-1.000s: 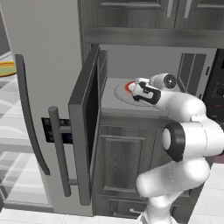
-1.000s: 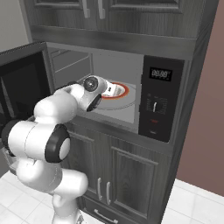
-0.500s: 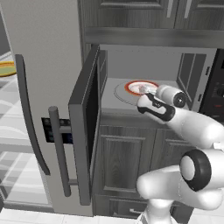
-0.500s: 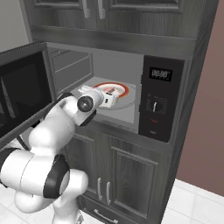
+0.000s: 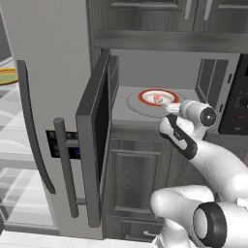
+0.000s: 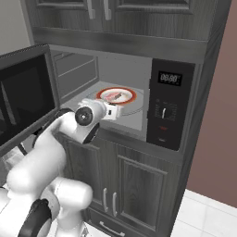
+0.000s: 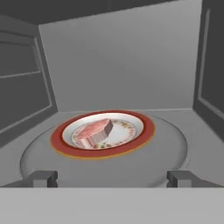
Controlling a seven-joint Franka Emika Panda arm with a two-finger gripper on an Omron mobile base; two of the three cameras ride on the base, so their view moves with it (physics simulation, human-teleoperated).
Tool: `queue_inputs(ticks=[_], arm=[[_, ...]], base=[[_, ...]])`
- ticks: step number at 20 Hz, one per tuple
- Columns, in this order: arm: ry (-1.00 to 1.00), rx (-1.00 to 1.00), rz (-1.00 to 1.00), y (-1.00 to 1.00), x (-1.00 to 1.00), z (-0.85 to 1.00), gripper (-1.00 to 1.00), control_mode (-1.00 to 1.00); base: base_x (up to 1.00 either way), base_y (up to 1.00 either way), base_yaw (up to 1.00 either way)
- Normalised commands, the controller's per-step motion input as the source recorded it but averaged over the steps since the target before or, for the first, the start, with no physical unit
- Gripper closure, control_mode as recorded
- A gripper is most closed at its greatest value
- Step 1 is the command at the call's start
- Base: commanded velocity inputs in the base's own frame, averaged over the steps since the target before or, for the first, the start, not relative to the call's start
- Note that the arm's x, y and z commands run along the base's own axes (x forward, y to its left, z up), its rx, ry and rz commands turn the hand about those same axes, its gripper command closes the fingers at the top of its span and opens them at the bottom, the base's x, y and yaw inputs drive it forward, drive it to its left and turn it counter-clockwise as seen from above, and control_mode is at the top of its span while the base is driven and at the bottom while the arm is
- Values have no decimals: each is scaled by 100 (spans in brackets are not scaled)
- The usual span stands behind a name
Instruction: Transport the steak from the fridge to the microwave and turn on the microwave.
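The steak point(image 7: 92, 131) lies on the red-ringed white turntable plate point(image 7: 146, 131) inside the open microwave point(image 6: 165, 109). It also shows as a pink slab in the left base view point(image 5: 158, 98) and the right base view point(image 6: 113, 96). My gripper point(image 7: 112, 177) is open and empty, with its two fingertips point(image 7: 41, 177) spread wide short of the plate. It hovers at the microwave's front opening point(image 5: 170, 107), level with the cavity floor point(image 6: 115, 111). The microwave door point(image 5: 99, 135) stands swung out to the left. The grey fridge point(image 5: 48, 72) stands left of it.
The fridge's long dark handle point(image 5: 34, 131) and the door's grey bar handle point(image 5: 65, 169) are at the left. A yellow plate point(image 5: 7, 76) sits at the far left. Dark wood cabinets point(image 6: 139, 185) lie below and above the microwave.
My hand has drawn back from the plate toward the front of the microwave cavity. The steak stays on the plate and the jaws stay wide.
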Motion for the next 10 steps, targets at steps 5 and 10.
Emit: queue_inputs(ticks=[5, 10], arm=[[36, -3, 0, 6, -48, 37, -100, -100], [26, -9, 0, 7, -53, 12, -100, -100]], base=[[0, 0, 0], [0, 0, 0]])
